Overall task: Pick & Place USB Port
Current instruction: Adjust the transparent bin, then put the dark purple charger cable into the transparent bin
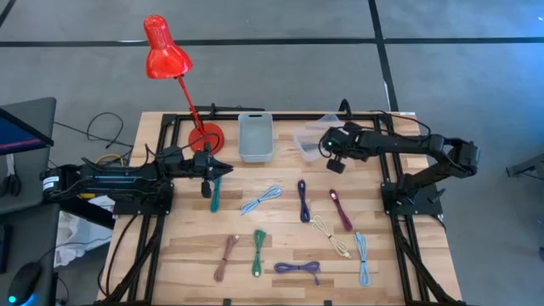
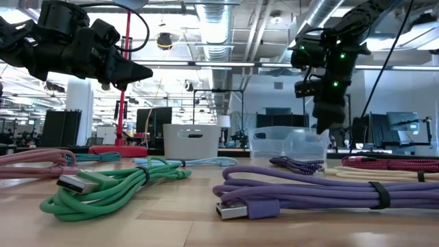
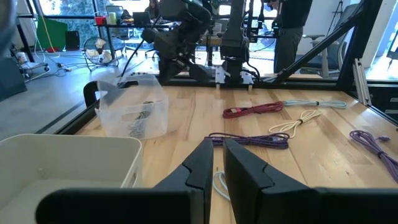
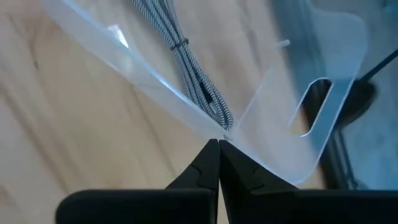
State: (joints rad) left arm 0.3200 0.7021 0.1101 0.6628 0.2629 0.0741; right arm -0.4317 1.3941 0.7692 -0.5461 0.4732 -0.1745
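- A pale wooden table (image 1: 280, 255) holds a spread of coiled USB cables, with two bins near its far edge; places below are given relative to the clear plastic bin (image 1: 308, 143).
- The right gripper (image 1: 333, 159) hangs just above the clear plastic bin's near rim, jaws pressed fully together and gripping nothing.
- Inside that bin lies one grey braided cable (image 4: 186, 56), already placed; it shows through the thin, glossy, see-through wall, which has a cut-out handle slot.
- The left gripper (image 1: 206, 180) hovers well to the left of the bin, beyond the opaque grey bin (image 1: 256, 136), just over a teal cable (image 1: 215, 194). Its jaws stand only a narrow slit apart and appear to hold nothing.
- The teal cable lies directly beneath the left jaws, its long axis running toward and away from the far edge, so the left arm is probably the nearer one for the next pick.
- Closest to the right gripper are a dark purple cable (image 1: 303, 200) and a maroon cable (image 1: 340, 208), both lying lengthwise toward the table's near edge.
- A red desk lamp (image 1: 167, 51) stands left of both bins.
- The cables look braided and flexible, each bundled by a tie.
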